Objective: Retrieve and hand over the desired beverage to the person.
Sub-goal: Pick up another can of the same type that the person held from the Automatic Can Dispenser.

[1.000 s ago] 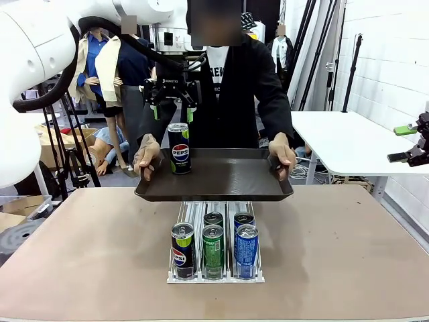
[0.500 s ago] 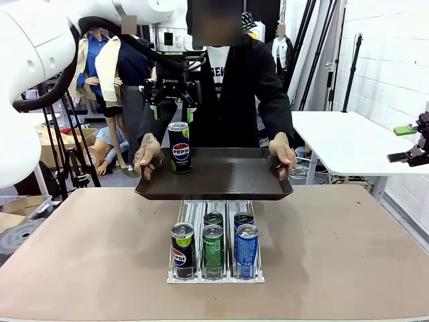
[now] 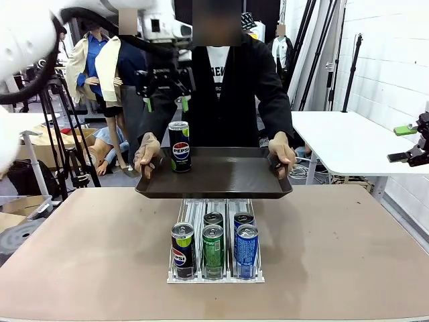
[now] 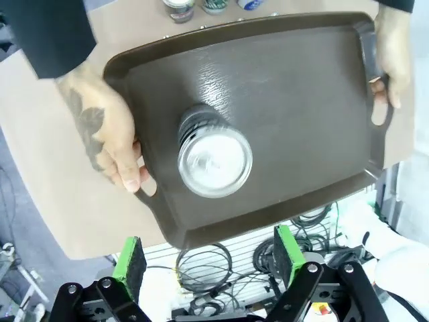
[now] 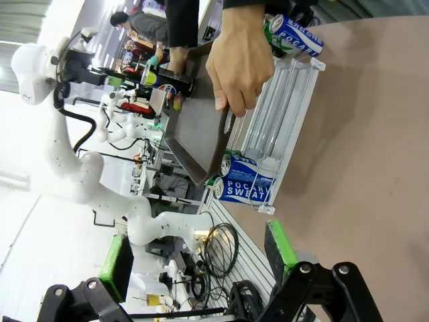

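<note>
I see the left gripper (image 3: 165,103), fingers spread, hanging above the Pepsi can (image 3: 179,147), which stands at 9 o'clock on the tray (image 3: 228,178) the person (image 3: 234,87) holds. The right gripper (image 5: 198,258) has its fingers spread, seemingly empty.

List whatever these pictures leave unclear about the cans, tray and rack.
- Front view: labels of the rear cans, hidden behind the front cans.
- Front view: far end of the rack, covered by the tray.
- Left wrist view: label of the Pepsi can, seen from above, lid blurred.
</note>
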Controlling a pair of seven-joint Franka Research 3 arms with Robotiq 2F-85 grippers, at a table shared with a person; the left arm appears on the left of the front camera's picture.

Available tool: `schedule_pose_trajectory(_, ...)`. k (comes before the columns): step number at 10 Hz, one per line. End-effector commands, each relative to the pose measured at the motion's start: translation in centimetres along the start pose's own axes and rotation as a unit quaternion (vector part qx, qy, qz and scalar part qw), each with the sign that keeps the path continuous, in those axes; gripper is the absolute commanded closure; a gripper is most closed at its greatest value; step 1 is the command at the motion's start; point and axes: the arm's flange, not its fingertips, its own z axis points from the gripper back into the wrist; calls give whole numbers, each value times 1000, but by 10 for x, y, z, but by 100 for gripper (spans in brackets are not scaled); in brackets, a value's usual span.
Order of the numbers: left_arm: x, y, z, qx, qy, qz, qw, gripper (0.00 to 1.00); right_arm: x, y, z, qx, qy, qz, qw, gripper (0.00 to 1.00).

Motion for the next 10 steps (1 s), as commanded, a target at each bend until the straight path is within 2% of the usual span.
schedule_pose_trajectory(1,-70,47,-29,-48,-6,24,999,0,0,1,-1,1,1,-5,1000,0)
schedule_pose_trajectory(3,-75,110,-50,-139,25,19,990,0,0,1,-1,1,1,-5,1000,0)
schedule_pose_trajectory(7,-106,195,-86,-247,-39,7,968,0,0,1,-1,1,1,-5,1000,0)
schedule_pose_trajectory(10,-119,234,-108,-340,-76,-69,935,0,0,1,-1,1,1,-5,1000,0)
